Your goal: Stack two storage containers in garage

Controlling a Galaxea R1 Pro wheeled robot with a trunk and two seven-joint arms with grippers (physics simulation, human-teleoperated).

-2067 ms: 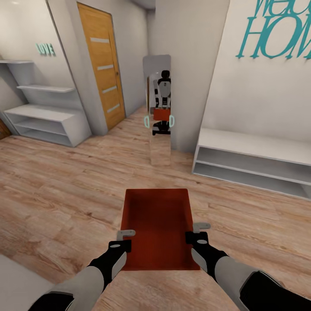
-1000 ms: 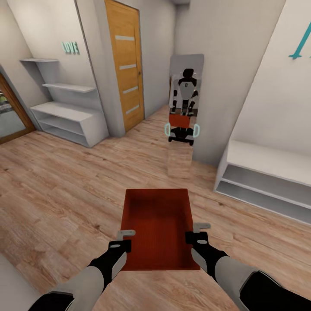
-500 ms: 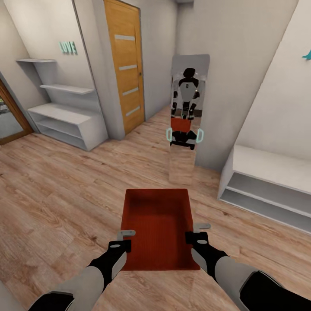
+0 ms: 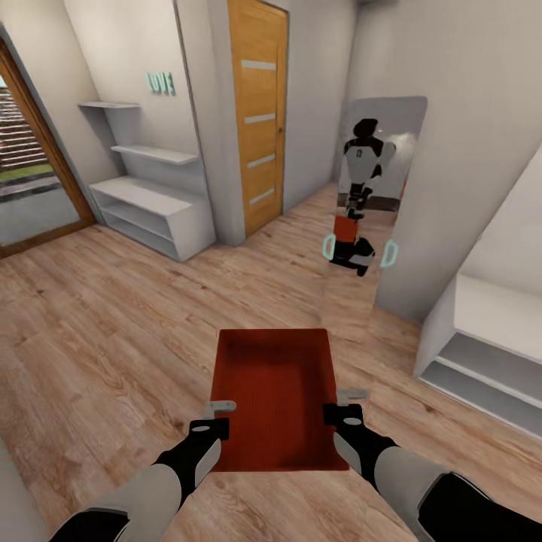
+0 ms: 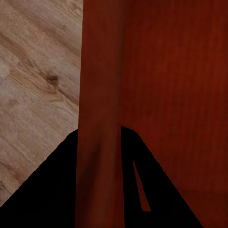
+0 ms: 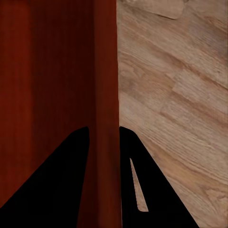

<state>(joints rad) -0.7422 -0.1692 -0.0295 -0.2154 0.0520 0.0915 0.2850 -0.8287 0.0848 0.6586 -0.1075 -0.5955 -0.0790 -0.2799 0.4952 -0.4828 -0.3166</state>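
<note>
The storage container (image 4: 275, 395) is the landmark here: an open orange-red box carried level in front of the robot, above the light wood-plank floor (image 4: 113, 354) of the living room. The left pincer (image 4: 214, 418) is closed on the container's left wall and the right pincer (image 4: 345, 403) on its right wall. In each wrist view the thin wall (image 5: 102, 118) (image 6: 105, 109) runs up between the two dark fingers, so each grip pinches the wall from inside and outside. Holding opposite walls near the robot's end probably keeps the box balanced and level while the base drives.

Beyond the container's far edge stands a tall mirror (image 4: 376, 211) leaning on the wall, showing the robot's reflection with the box. Further and to the left of the container is an oak door (image 4: 260, 113) with frosted strips, likely the way toward the garage, then white shelves (image 4: 150, 196) further left.

Compared with the earlier frames, the container and both grips look unchanged against the arms, while the whole room has slid rightward in view: the camera has turned left, and a glazed wooden-framed opening (image 4: 30, 173) now shows at far left.
</note>
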